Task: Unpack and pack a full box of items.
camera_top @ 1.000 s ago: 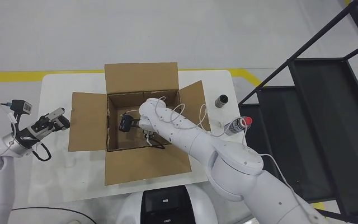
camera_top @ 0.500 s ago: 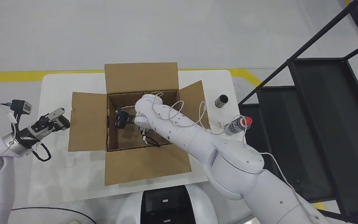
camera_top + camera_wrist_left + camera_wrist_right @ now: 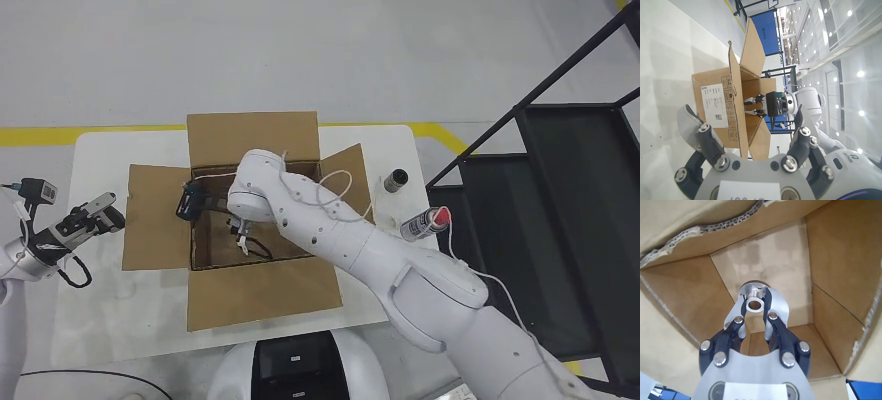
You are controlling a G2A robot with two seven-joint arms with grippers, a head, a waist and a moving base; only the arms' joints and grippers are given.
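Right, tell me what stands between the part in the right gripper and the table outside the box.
Only the cardboard box itself: the right gripper is shut on the metal hub, with box walls ahead and around it. Nothing else visible blocks it; the open top looks like the way out.

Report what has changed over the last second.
The right end effector, shut on a flanged metal hub, rose in the cardboard box and shifted a little toward the left arm. Whether it gripped the hub earlier cannot be told. The left end effector stayed open beside the box; the red-capped can and the metal cylinder kept their places on the table.
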